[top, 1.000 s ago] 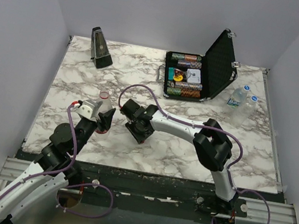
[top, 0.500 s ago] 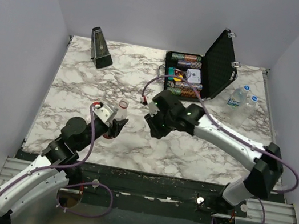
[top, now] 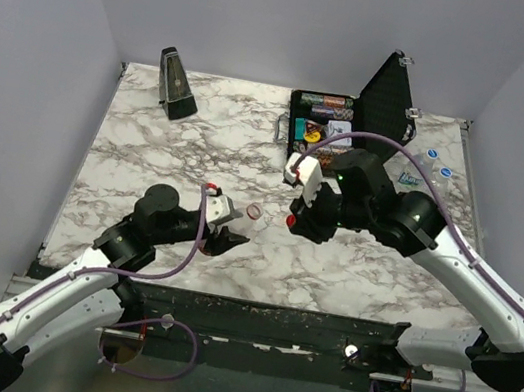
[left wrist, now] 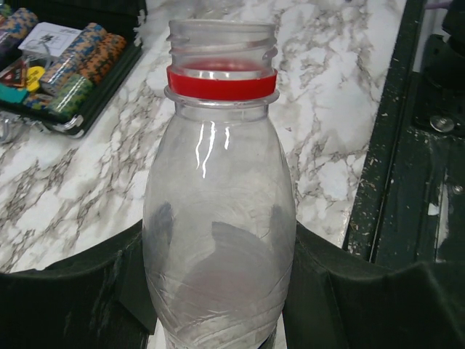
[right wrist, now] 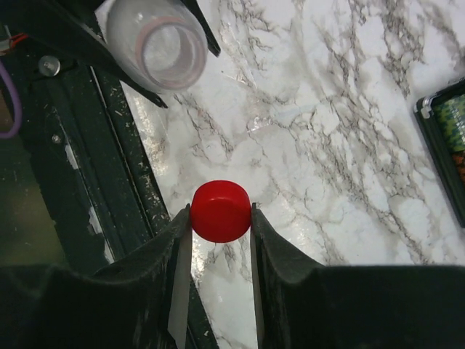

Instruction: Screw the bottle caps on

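Note:
My left gripper (top: 228, 239) is shut on a clear uncapped bottle (top: 250, 216) with a red neck ring. In the left wrist view the bottle (left wrist: 218, 218) fills the middle, gripped at its lower body by my left gripper (left wrist: 218, 298), its open mouth pointing away. My right gripper (top: 294, 220) is shut on the red cap (top: 291, 221), held just right of the bottle's mouth. In the right wrist view the red cap (right wrist: 221, 211) sits between my fingertips, and the bottle mouth (right wrist: 166, 54) shows at upper left. Two blue-and-white caps (top: 433, 155) sit on bottles at the back right.
An open black poker-chip case (top: 332, 132) stands at the back centre-right, also in the left wrist view (left wrist: 65, 73). A black metronome (top: 176, 84) stands at the back left. The table's dark front rail (right wrist: 80, 167) shows at the left in the right wrist view.
My left gripper has carried the bottle rightward and nearer the front edge. My right gripper has swung right with the red cap, staying just right of the bottle.

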